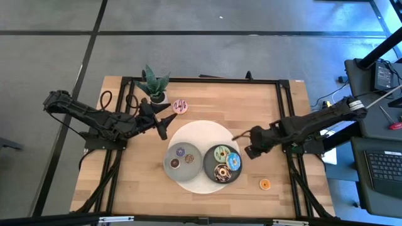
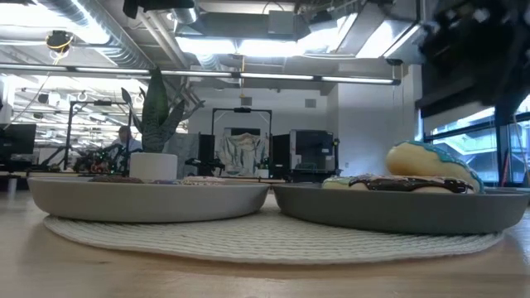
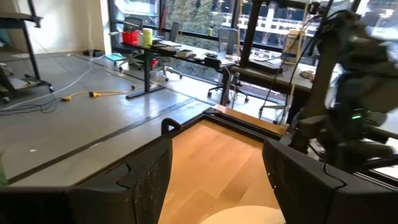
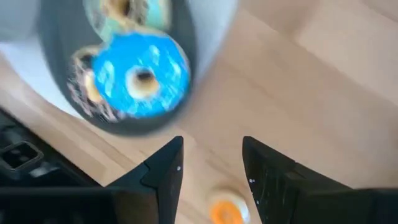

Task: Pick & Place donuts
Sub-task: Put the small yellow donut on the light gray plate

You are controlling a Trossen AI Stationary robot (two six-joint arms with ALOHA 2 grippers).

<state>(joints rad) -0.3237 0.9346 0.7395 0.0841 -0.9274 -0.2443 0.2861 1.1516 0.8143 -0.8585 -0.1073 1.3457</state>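
A grey plate (image 1: 168, 164) on the left holds three small donuts: purple (image 1: 180, 151), brown (image 1: 189, 157) and another dark one (image 1: 174, 164). A darker plate (image 1: 208, 164) on the right holds the mint-green donut (image 1: 220, 153), the blue donut (image 1: 233, 161) and the chocolate donut (image 1: 220, 172). A pink donut (image 1: 180, 106) lies on the table by the plant. A small orange donut (image 1: 264, 184) lies on the table at the near right. My left gripper (image 1: 164, 123) is open and empty, left of the mat. My right gripper (image 1: 240, 138) is open and empty, just right of the dark plate. The right wrist view shows the blue donut (image 4: 142, 74) and the orange donut (image 4: 227, 211).
Both plates sit on a round white mat (image 1: 200, 130). A small potted plant (image 1: 154, 85) stands at the far left, close to my left arm. A black frame (image 1: 207, 80) runs around the table's edge. Bare wood lies at the far right and the near left.
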